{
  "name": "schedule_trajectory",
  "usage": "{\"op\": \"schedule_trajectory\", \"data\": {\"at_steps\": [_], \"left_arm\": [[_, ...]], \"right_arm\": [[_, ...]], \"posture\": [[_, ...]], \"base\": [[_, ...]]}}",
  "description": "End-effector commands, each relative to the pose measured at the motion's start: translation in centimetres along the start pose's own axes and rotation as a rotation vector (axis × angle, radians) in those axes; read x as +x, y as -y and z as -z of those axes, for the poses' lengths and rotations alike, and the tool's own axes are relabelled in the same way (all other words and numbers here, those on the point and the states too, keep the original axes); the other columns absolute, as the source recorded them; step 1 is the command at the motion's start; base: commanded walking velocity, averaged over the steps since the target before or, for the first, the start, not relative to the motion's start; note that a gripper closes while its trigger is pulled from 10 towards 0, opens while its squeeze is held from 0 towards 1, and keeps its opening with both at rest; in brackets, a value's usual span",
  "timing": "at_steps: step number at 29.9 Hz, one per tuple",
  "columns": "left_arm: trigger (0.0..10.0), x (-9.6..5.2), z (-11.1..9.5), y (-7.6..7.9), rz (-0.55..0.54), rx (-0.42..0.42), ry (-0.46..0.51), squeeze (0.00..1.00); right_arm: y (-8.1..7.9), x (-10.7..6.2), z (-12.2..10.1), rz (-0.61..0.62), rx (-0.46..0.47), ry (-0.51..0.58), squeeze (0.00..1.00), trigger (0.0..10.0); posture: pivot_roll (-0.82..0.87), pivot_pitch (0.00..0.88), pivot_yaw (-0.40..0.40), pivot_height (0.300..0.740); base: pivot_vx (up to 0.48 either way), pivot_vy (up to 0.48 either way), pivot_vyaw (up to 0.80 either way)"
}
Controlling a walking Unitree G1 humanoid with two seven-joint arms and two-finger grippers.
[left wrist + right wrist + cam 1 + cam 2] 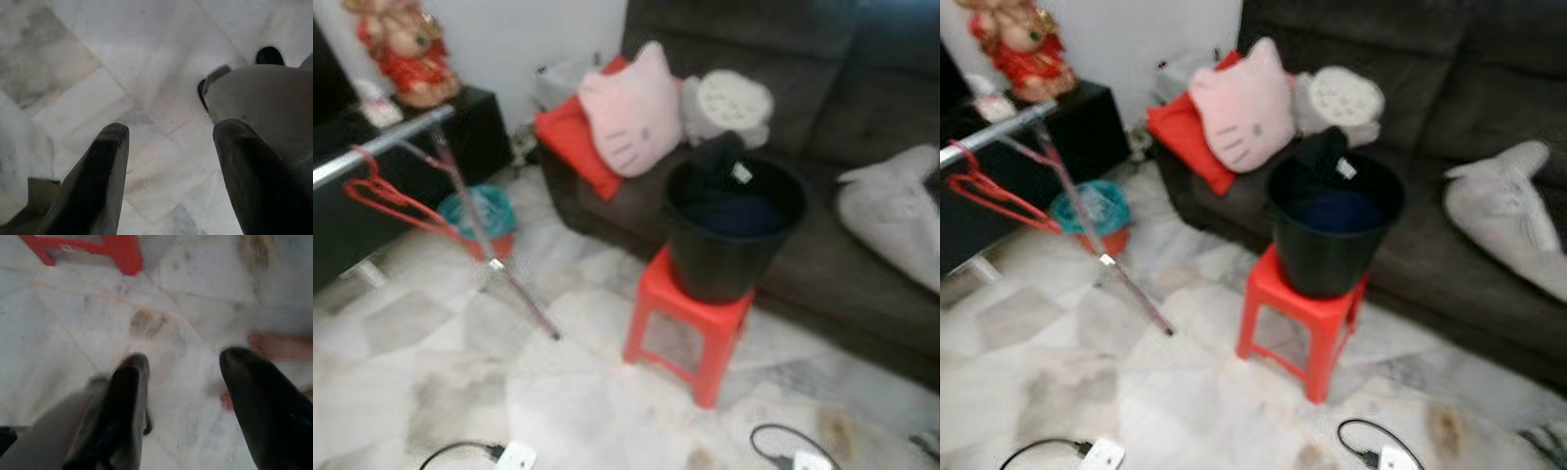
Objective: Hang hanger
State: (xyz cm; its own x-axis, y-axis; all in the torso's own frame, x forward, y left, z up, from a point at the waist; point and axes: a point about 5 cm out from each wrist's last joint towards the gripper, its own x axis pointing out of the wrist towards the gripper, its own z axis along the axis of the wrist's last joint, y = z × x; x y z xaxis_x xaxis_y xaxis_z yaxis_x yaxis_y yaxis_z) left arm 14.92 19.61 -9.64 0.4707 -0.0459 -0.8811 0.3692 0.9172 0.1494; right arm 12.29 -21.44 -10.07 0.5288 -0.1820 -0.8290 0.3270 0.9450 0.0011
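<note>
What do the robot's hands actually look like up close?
Each ends in two long black fingers, thick, smooth and rounded at the tips, with a slightly glossy surface. The left gripper and the right gripper look alike, each seen above a pale marble floor. A black cable and a white fitting can be made out on each.

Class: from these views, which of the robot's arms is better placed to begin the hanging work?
Probably left: the silver rail and its red hanger stand on that side. Both grippers hang open over the floor.

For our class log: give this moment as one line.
hanger: on rail | bucket: on stool | left tool: open | right tool: open
</note>
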Motion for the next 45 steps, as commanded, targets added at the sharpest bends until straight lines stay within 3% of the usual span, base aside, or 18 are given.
{"op": "schedule_trajectory", "data": {"at_steps": [1,5,14,18,24,34,37,45], "left_arm": [[10.0,-0.1,0.3,-0.2,-0.006,0.002,-0.008,0.00],[10.0,-0.1,0.3,-0.2,-0.004,-0.023,0.000,0.00],[10.0,-0.1,0.4,-0.2,0.003,-0.053,-0.002,0.00],[10.0,-0.1,0.4,-0.2,0.002,-0.053,-0.005,0.00],[10.0,-0.1,0.4,-0.2,-0.003,-0.051,-0.008,0.00],[10.0,-0.1,0.4,-0.2,-0.001,-0.054,-0.008,0.00],[10.0,-0.1,0.4,-0.2,-0.001,-0.054,-0.008,0.00],[10.0,-0.1,0.4,-0.2,-0.002,-0.052,-0.009,0.00]], "right_arm": [[0.3,-0.1,0.3,0.003,-0.002,-0.011,0.00,10.0],[0.9,-0.1,0.1,0.011,0.002,-0.008,0.00,10.0],[0.3,0.1,-0.6,0.007,0.021,0.010,0.00,10.0],[0.2,0.1,-0.6,-0.003,-0.014,0.013,0.00,10.0],[0.2,0.1,-0.7,-0.002,-0.020,0.021,0.00,10.0],[0.2,0.1,-0.7,-0.004,-0.023,0.019,0.00,10.0],[0.2,0.2,-0.9,0.001,-0.061,0.033,0.00,10.0],[0.2,0.1,-0.7,-0.011,-0.038,0.027,0.00,10.0]], "posture": [[-0.08,0.011,0.059,0.740],[-0.08,0.011,0.059,0.740],[-0.08,0.011,0.060,0.740],[-0.08,0.012,0.060,0.740],[-0.08,0.013,0.060,0.740],[-0.08,0.012,0.059,0.740],[-0.08,0.012,0.059,0.740],[-0.08,0.014,0.059,0.740]], "base": [[0.000,0.000,-0.75],[0.000,0.000,-0.47],[0.000,0.000,0.00],[0.000,0.000,0.00],[0.254,0.000,0.60],[0.304,0.000,0.00],[0.340,0.000,0.27],[0.340,0.000,0.40]]}}
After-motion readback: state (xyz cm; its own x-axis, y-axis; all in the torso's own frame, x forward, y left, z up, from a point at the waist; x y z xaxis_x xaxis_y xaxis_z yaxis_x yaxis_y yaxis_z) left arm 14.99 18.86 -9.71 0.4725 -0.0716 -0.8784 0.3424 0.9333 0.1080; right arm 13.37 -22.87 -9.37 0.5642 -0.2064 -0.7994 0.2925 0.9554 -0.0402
